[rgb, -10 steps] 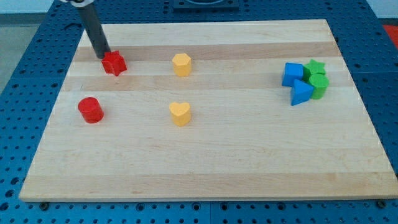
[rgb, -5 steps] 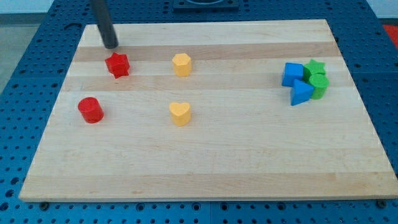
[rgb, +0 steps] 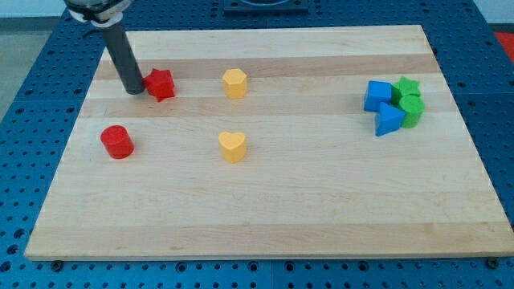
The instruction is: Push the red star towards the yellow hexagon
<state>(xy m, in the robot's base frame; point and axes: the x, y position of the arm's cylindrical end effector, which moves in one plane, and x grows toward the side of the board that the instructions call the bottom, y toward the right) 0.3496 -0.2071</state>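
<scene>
- Your tip (rgb: 135,91) sits on the board near the view's upper left, touching or just short of the red star (rgb: 161,84) on that block's left side.
- No gripper on this rig: only the straight dark rod, so there are no jaws to report.
- The red star lies just right of your tip; the yellow hexagon (rgb: 234,83) lies further right along nearly the same row, with a bare strip of wooden board (rgb: 321,201) between the two.
- Key relation: tip, star and hexagon fall almost on one line running left to right. A straight push toward the view's right should carry the star to the hexagon.
- Watch the contact: the tip looks slightly below the star's centre, so the block may drift toward the view's top.
</scene>
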